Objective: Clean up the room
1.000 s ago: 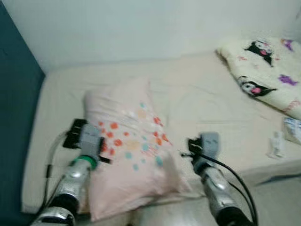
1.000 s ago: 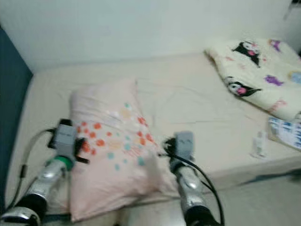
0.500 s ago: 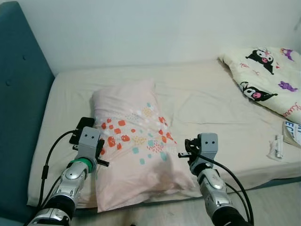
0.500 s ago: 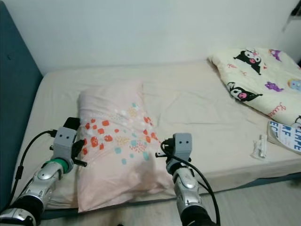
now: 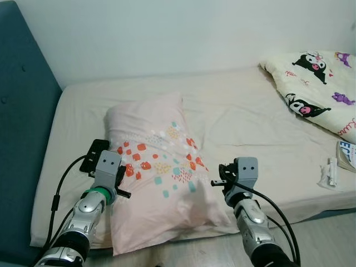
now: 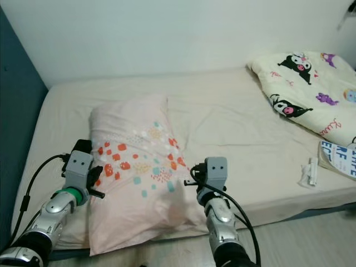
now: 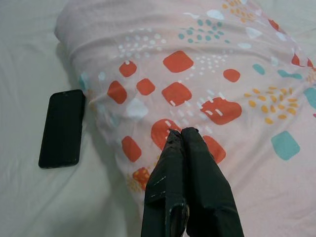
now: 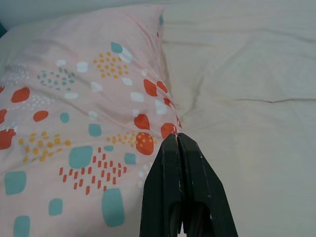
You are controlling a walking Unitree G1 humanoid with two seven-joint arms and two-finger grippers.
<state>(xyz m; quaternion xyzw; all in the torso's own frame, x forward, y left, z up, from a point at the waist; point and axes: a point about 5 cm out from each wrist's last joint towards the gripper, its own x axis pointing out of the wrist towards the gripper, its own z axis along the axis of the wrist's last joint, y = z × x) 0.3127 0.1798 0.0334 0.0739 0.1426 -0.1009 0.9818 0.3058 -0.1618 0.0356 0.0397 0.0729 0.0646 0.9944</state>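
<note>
A pink pillow (image 5: 158, 172) with red, teal and yellow spots lies lengthwise on the cream bed sheet (image 5: 245, 122), its near end at the mattress edge. My left gripper (image 5: 123, 184) is at the pillow's left side, with its fingers (image 7: 181, 132) shut and empty above a red patch. My right gripper (image 5: 218, 179) is at the pillow's right edge, also shut and empty above the fabric (image 8: 176, 136). A black phone (image 7: 62, 127) lies flat on the sheet just left of the pillow, close to my left gripper.
A dark blue headboard (image 5: 22, 139) runs along the left. A folded cartoon-print blanket (image 5: 317, 89) sits at the bed's far right, with a small clear packet (image 5: 328, 172) and a printed paper (image 5: 347, 153) near the right edge. Wooden floor (image 5: 322, 239) shows below.
The blur of one second ago has cleared and the whole view has shifted a little. Both grippers stay shut at the pillow's sides; the pillow shows no clear move.
</note>
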